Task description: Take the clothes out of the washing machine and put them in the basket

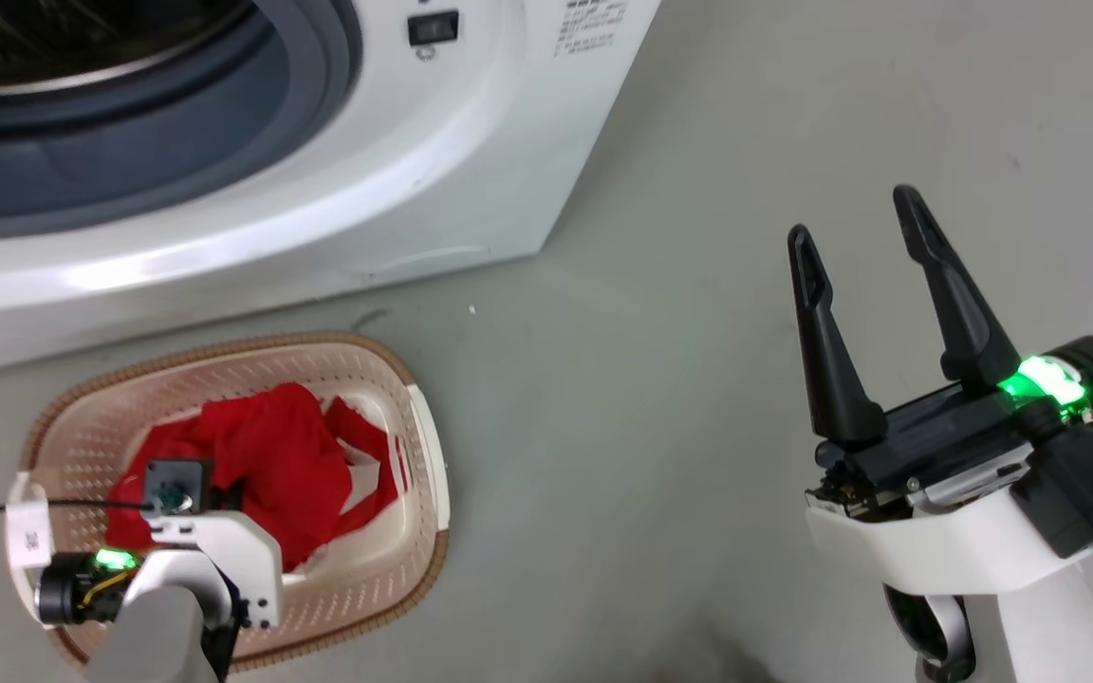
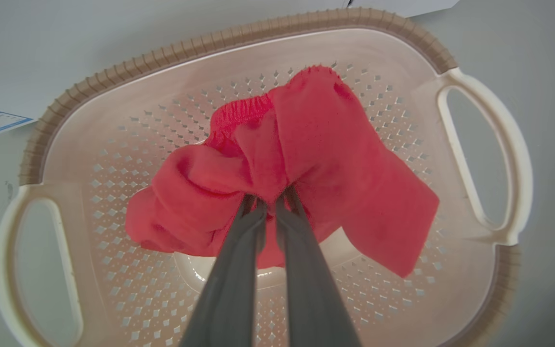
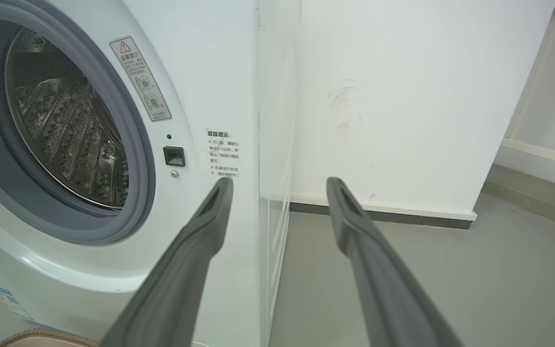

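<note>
Down at about 8 o'clock in the head view, the left arm reaches into the basket [image 1: 224, 346], which sits on the grey floor [image 1: 651, 379] just in front of the machine. Seen from its wrist camera, the left gripper [image 2: 269, 196] has its two dark fingers drawn nearly together, pinching a fold of the clothes [image 2: 306, 144]. The red cloth bunches around the fingertips and drapes out toward 4 o'clock and 8 o'clock, all of it inside the basket's perforated walls. I cannot tell whether the pinched fold rests on the bottom or hangs just above it. From the head, a strip of white trim shows at the heap's 3 o'clock edge. Over at 4 o'clock the right gripper [image 1: 855, 228] hovers above bare floor, well apart from the basket, its fingers spread wide with nothing between them. Farther back, at 11 o'clock, stands the washing machine [image 1: 471, 171] with its porthole uncovered. The right wrist view shows the steel drum [image 3: 65, 125] with no red cloth on the part I can see, a warning sticker [image 3: 141, 79] beside the grey ring, and a white wall [image 3: 403, 96] beyond.
</note>
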